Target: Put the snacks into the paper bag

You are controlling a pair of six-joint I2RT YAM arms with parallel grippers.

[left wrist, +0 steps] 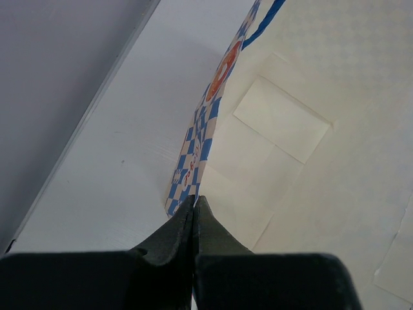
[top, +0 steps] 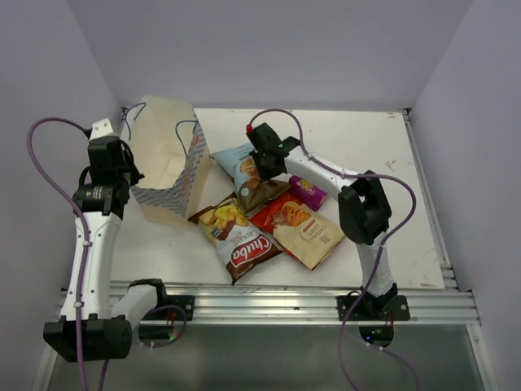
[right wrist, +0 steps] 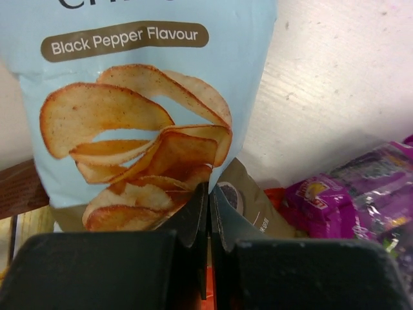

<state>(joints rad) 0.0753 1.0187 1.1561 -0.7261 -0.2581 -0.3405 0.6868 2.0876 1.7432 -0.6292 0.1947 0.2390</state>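
The paper bag (top: 167,155) stands open at the left, zigzag outside, cream inside. My left gripper (top: 134,177) is shut on its near-left wall edge; the left wrist view shows my left gripper (left wrist: 195,201) pinching the patterned rim of the paper bag (left wrist: 201,139). My right gripper (top: 255,171) is shut on the light blue chip bag (top: 236,159), at its lower edge in the right wrist view (right wrist: 208,191), where the bag (right wrist: 148,71) fills much of the left and middle. The brown-and-dark-red bag (top: 236,238), red-and-cream bag (top: 303,230) and purple packet (top: 309,193) lie on the table.
The packets overlap in a pile just right of the paper bag. The purple packet (right wrist: 352,194) lies right of my right fingers. The table's metal rail (top: 269,297) runs along the near edge, and walls close in the left, back and right.
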